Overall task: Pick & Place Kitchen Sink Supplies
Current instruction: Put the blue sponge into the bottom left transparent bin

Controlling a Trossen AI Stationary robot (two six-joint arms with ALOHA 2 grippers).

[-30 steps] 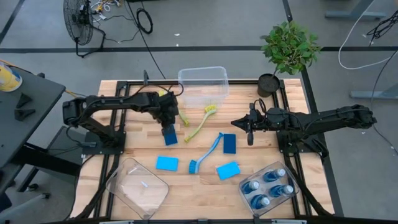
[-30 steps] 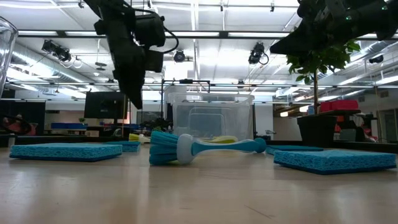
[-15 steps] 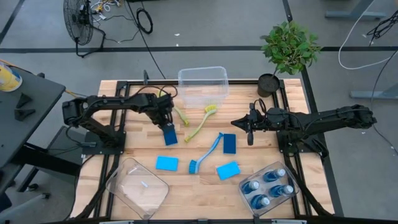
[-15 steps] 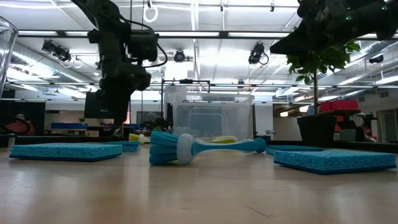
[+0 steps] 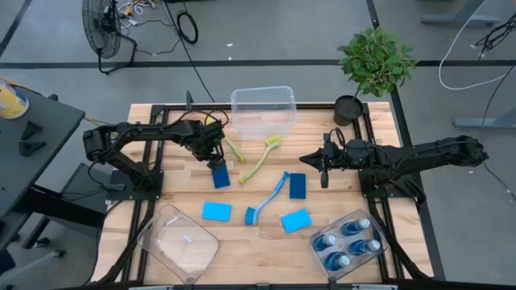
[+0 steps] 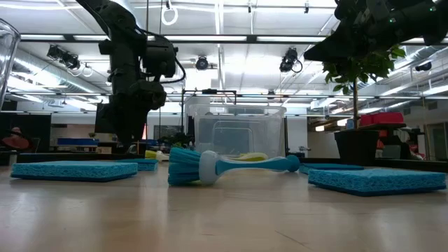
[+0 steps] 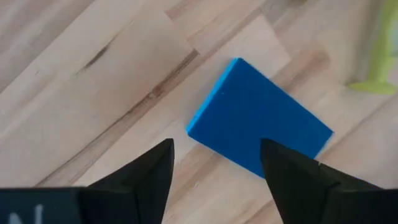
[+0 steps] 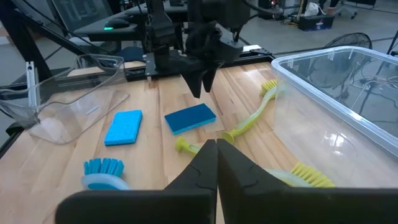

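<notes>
Dark-blue sponge [image 5: 219, 176] flat on table; left fingers [image 7: 292, 180] apart above, prob. clear.

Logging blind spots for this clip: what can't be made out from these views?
- Soap bottles: high view only, too small to tell cap or fill state.
- Yellow-green brush: low view, mostly hidden behind the blue brush.
- Dark blue sponge: left wrist view, its near corner is covered by a left gripper finger.

Wooden table [image 5: 185, 201] with sponges [image 5: 216, 211], brushes [image 5: 267, 199], bins [image 5: 263, 107].
</notes>
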